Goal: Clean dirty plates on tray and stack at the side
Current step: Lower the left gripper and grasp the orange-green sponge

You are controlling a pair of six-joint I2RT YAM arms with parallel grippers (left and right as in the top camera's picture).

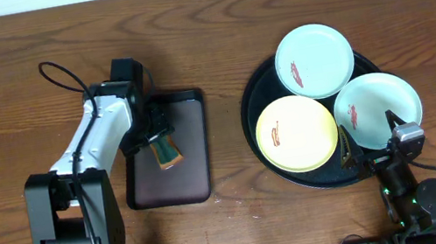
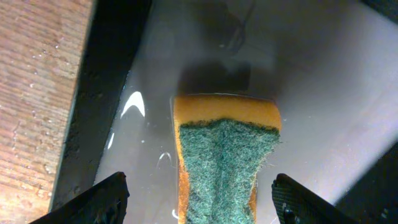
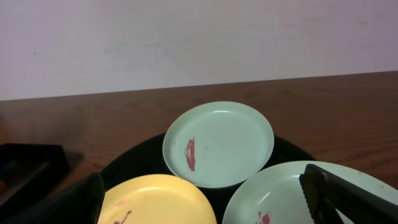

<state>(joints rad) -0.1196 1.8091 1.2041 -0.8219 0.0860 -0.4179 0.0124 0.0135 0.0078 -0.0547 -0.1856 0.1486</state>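
Note:
Three plates lie on the round black tray (image 1: 255,98) at the right: a mint plate (image 1: 314,60) at the back, a yellow plate (image 1: 295,132) at the front left, a second mint plate (image 1: 377,109) at the right. Each has a red-brown smear. They also show in the right wrist view: the back mint plate (image 3: 217,144), the yellow plate (image 3: 155,199) and the near mint plate (image 3: 280,196). My right gripper (image 3: 202,202) is open high above the tray's front edge, over the yellow and near mint plates. My left gripper (image 2: 199,199) is open around a yellow-and-green sponge (image 2: 224,162), its fingers apart from it.
The sponge (image 1: 166,150) lies on a dark rectangular tray (image 1: 195,170) left of centre, wet and glossy in the left wrist view. The wooden table (image 1: 211,26) stretches around both trays. A black cable loops near the left arm.

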